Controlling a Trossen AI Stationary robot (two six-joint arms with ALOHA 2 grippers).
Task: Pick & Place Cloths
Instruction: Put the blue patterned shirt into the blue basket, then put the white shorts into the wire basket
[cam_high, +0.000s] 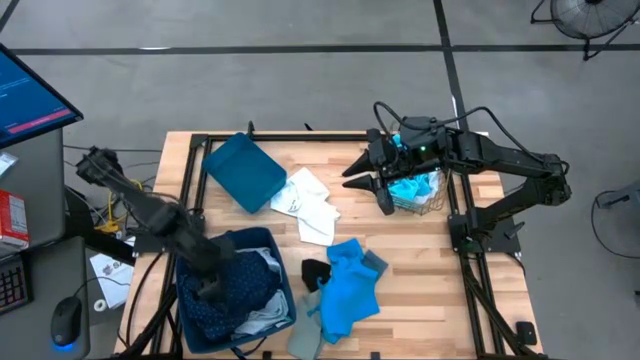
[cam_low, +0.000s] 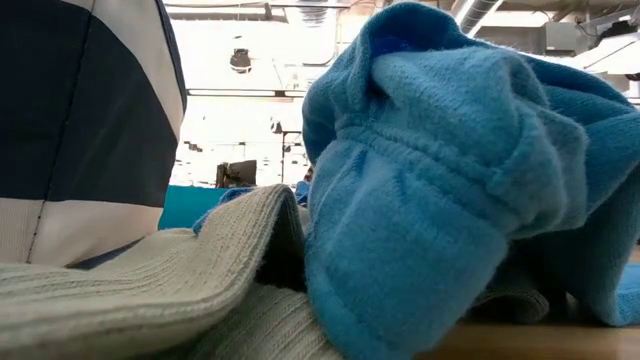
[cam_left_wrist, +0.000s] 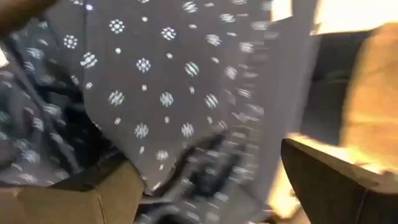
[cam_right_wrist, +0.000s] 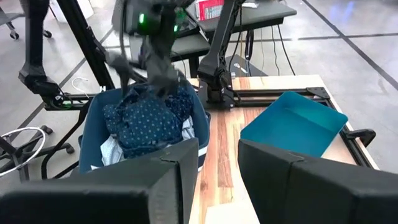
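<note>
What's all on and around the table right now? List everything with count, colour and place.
Bins: 2; one dark blue, at the table's front left, full of cloths; one teal, empty, tilted, at the back left.
Navy dotted cloth: 1, in the full bin.
White cloth: 1, table middle.
Bright blue cloth: 1, front middle.
Wire basket: 1, back right, holding a turquoise cloth.
Monitor: 1, blue screen, off the table's left.
Left gripper: over the full bin.
Right gripper: part open, beside the basket.

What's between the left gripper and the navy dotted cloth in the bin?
Nothing visible. The left gripper hangs directly over the navy dotted cloth, which lies on top of the pile in the dark-blue bin. In the left wrist view, the dotted fabric fills the left and middle of the frame just past its fingers.
</note>
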